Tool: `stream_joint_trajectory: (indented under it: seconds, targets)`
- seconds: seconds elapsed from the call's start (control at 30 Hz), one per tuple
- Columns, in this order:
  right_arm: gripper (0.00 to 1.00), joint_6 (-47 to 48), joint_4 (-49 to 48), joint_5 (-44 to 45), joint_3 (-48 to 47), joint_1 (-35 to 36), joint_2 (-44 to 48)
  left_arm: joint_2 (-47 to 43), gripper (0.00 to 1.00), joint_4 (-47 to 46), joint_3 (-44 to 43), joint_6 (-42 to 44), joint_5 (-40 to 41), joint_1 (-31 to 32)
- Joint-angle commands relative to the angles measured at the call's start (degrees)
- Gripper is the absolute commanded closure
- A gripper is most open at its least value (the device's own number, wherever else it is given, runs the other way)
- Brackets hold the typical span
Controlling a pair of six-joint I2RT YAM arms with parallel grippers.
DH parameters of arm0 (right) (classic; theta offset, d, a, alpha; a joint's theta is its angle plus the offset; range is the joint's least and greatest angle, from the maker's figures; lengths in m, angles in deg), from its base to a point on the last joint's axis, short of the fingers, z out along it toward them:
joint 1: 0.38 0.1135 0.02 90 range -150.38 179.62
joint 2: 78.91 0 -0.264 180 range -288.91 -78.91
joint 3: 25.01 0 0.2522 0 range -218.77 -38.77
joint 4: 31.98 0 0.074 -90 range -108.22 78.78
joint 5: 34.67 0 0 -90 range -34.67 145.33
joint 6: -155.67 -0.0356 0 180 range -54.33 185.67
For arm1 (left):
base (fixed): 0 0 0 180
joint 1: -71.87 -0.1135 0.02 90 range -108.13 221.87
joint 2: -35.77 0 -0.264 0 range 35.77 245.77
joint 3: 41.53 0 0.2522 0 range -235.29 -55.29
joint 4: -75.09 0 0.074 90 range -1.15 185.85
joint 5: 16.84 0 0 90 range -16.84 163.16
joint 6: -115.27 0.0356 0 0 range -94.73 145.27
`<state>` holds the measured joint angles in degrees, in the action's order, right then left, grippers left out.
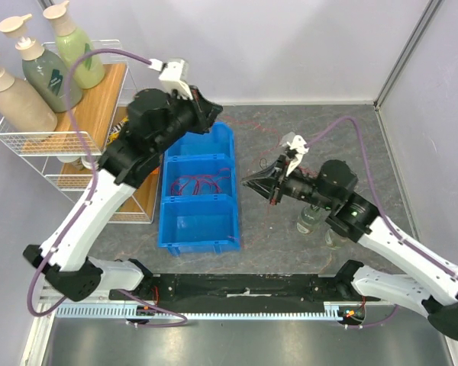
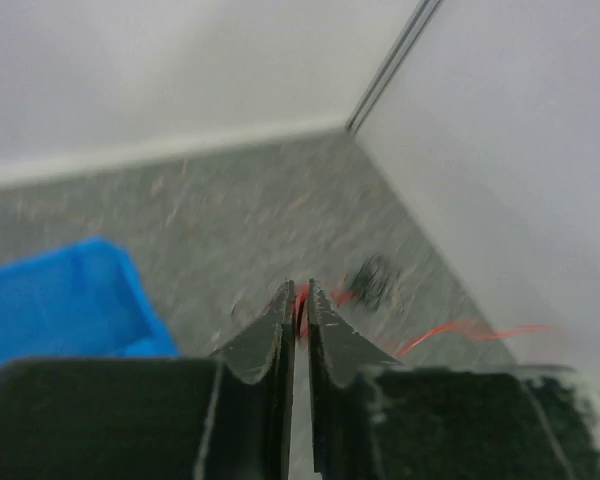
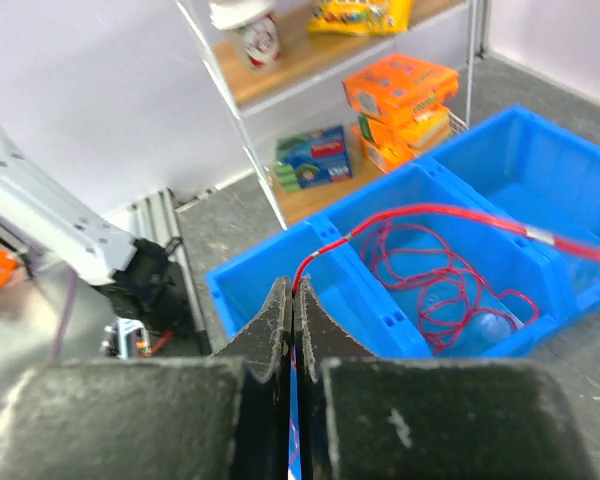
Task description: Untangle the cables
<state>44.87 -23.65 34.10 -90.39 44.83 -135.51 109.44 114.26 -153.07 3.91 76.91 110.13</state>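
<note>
Untangling partly done: one red cable (image 3: 420, 208) lies coiled in the blue bin's (image 1: 198, 245) middle compartment.
My right gripper (image 3: 292, 290), centre frame, is clamped on another red cable. My left gripper (image 2: 298, 295), upper centre, seems closed on a red strand (image 2: 460, 330). A black tangle (image 2: 375, 280) on the tabletop (image 2: 180, 220) likely needs separating.

1. Grey speckled tabletop (image 1: 320, 130), evenly lit
2. Plain white walls (image 1: 290, 46) meeting at a metal corner strip (image 1: 404, 53)
3. White wire rack (image 1: 61, 143) with wooden shelves (image 1: 113, 95), at left
</note>
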Motion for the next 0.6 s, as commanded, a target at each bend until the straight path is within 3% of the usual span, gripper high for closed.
stream_joint_trajectory:
  seconds: [0.0,0.03,0.1,0.17,0.3,0.33,0.4,0.5,0.57]
  targets:
    - [1.0,-5.47,8.3,-1.36,-4.27,-0.12,3.86,3.67,0.75,2.45,8.64,0.54,-8.99,-3.8]
    - [1.0,-6.0,10.85,-0.74,-5.85,-0.12,3.43,3.33,0.63,1.84,10.74,0.54,-12.24,-4.24]
    - [1.0,-6.97,15.86,0.05,-9.1,-0.04,1.94,0.88,0.26,0.0,14.53,1.58,-15.78,-4.6]
    - [1.0,-7.68,19.04,0.84,-11.48,-0.12,1.49,-2.46,0.15,-1.93,16.91,3.69,-19.81,-4.6]
    - [1.0,-7.68,22.91,2.24,-14.12,-0.12,1.93,-10.8,0.18,-5.88,20.86,6.07,-25.44,-4.51]
    - [1.0,-7.33,23.79,2.42,-14.82,-0.12,1.76,-12.39,0.22,-7.2,21.83,6.51,-27.37,-4.6]
    - [1.0,-6.54,24.85,2.16,-15.88,-0.12,1.67,-15.21,0.37,-11.07,24.46,6.86,-32.46,-4.51]
    - [1.0,-5.49,26.7,2.6,-16.67,-0.12,2.19,-18.03,0.38,-17.13,27.81,6.25,-37.75,-4.6]
    - [1.0,-4.52,28.8,2.95,-16.5,-0.12,2.37,-19.08,0.3,-20.03,28.95,5.11,-40.21,-4.6]
